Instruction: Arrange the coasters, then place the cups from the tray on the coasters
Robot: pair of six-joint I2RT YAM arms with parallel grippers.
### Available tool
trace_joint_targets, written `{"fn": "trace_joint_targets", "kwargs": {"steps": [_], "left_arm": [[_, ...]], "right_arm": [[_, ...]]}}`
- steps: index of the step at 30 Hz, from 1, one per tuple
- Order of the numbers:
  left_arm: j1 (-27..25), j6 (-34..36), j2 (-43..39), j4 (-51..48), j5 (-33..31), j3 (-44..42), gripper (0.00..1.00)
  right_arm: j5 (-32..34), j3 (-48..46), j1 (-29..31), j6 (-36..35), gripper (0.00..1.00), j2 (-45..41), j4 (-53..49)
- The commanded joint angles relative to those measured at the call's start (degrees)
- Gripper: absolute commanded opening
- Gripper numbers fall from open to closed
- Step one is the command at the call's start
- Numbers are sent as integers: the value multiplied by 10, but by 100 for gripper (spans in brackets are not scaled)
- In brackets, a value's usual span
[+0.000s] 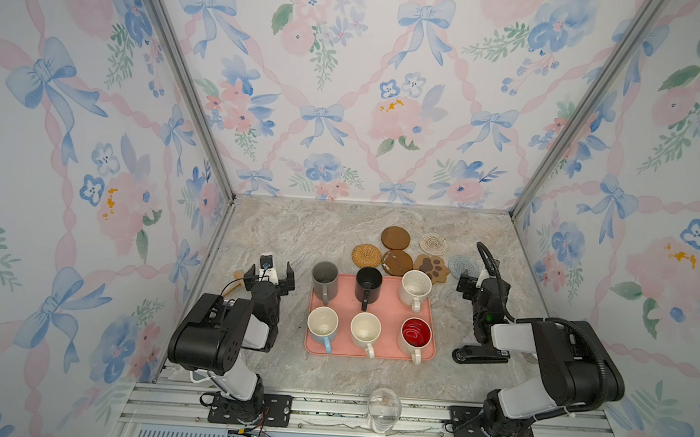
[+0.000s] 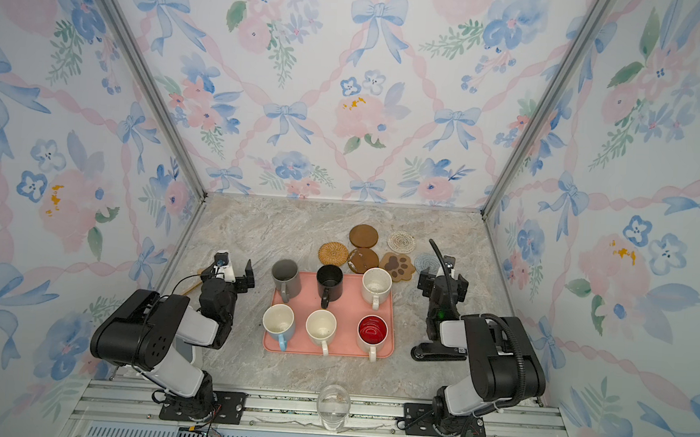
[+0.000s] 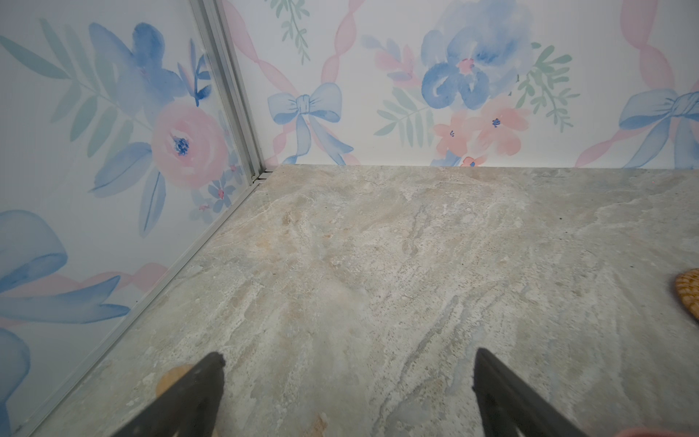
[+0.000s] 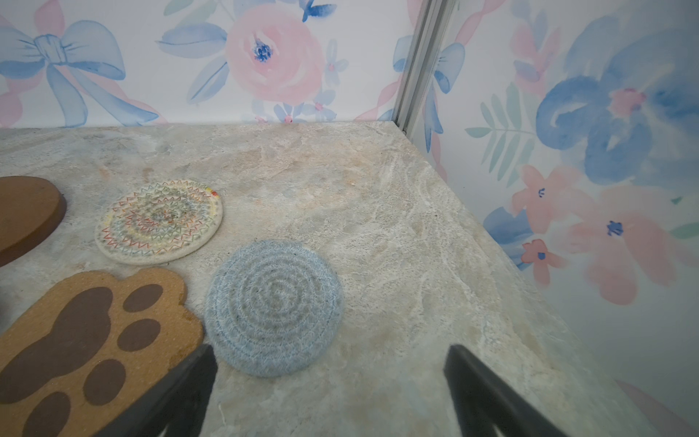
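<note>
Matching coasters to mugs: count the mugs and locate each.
6, all on the tray, left to right. Far row: grey mug, black mug, cream mug. Near row: pale blue mug, second cream mug, red-lined mug.

coasters [image 1: 396, 237] behind tray [image 1: 388, 311]

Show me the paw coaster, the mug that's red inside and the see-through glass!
paw-print coaster [image 1: 432, 268]: in a top view, on its brown middle.
mug with red inside [image 1: 416, 331]: in a top view, on its red inside.
clear glass [image 1: 384, 407]: in a top view, on its see-through side.
</note>
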Motion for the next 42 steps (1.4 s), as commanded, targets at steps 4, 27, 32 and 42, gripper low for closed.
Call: {"fn": "trace_joint_targets", "kwargs": {"steps": [4,27,32,42], "left_arm": [[4,7,-7,-5,-3,3,98],[-34,17,-284,-236,-24,109,78],[-47,-25,-310,-486,75,268,77],[-72,-83,-171,-762,340,530,73]], "right_arm": [[10,0,4,5,97,6,18],[-25,147,14,23,98,-137,-344],[-66,298,18,54,97,-139,-590],[-191,449,20,91,85,-120,-798]]}}
